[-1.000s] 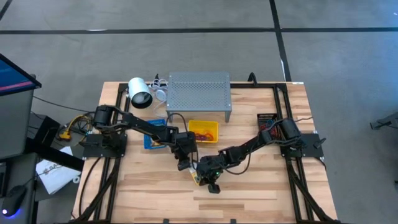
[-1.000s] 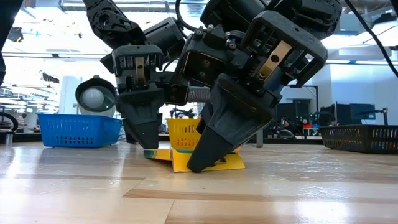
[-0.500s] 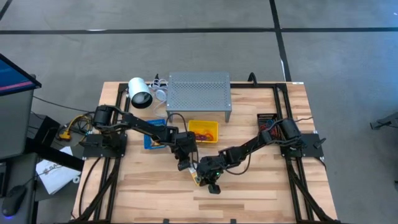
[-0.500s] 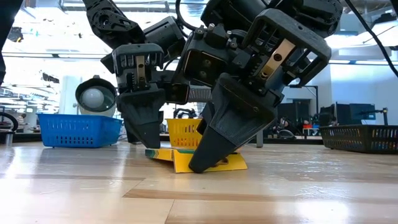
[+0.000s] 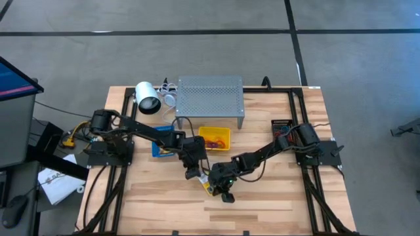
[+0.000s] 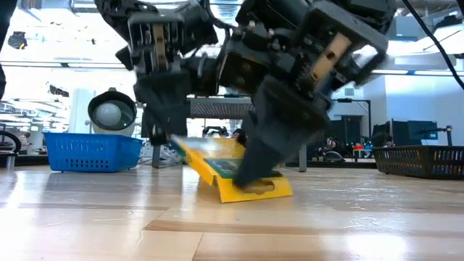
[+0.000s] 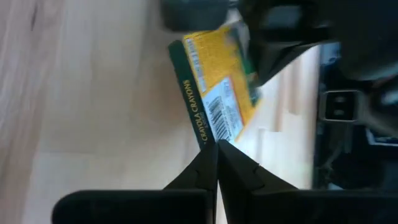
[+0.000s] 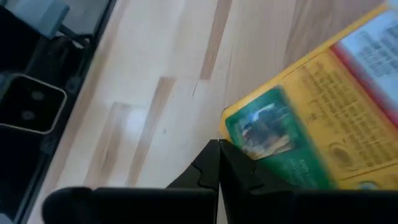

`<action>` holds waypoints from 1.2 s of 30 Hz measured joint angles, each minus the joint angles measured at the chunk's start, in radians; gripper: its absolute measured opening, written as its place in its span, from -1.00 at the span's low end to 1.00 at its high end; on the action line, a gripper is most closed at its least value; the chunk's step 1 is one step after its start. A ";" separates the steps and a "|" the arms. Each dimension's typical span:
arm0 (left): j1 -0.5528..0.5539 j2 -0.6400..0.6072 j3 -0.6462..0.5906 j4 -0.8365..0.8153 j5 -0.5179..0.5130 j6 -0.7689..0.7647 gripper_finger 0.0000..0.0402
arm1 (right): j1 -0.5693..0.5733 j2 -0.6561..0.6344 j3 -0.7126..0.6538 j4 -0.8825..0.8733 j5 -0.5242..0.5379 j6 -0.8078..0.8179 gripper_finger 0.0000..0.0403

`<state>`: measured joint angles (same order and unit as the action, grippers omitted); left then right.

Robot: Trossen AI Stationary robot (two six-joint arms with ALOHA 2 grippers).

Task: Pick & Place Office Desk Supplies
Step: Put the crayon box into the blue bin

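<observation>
Both arms are dark and matt, built of blocky jointed links with thin black cables looping alongside. Each gripper housing is an open black frame around a brass-coloured part, and its two fingers taper to points.

Motion-blurred in low view: both arms and crayon box. Box front partly hidden behind right gripper. Cut off by right wrist frame edge: far half of box. Left gripper tips meeting box edge, contact hard to resolve. Yellow bin contents too small to identify from above.
</observation>
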<state>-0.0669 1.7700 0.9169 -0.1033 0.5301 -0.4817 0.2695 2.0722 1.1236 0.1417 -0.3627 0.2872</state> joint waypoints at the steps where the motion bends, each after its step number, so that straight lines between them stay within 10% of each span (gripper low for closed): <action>1: 0.000 -0.014 0.001 -0.002 0.000 0.002 -1.00 | -0.002 -0.009 0.000 0.001 -0.009 -0.006 -1.00; 20: -0.005 -0.049 0.002 -0.075 -0.044 0.006 -1.00 | -0.046 -0.065 0.003 -0.018 -0.034 0.046 -0.17; 36: -0.009 -0.024 0.000 0.010 -0.087 -0.011 -0.79 | 0.029 -0.065 0.003 -0.079 0.026 0.034 -0.86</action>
<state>-0.0761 1.7462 0.9173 -0.0934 0.4435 -0.4931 0.2988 2.0068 1.1271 0.0629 -0.3367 0.3214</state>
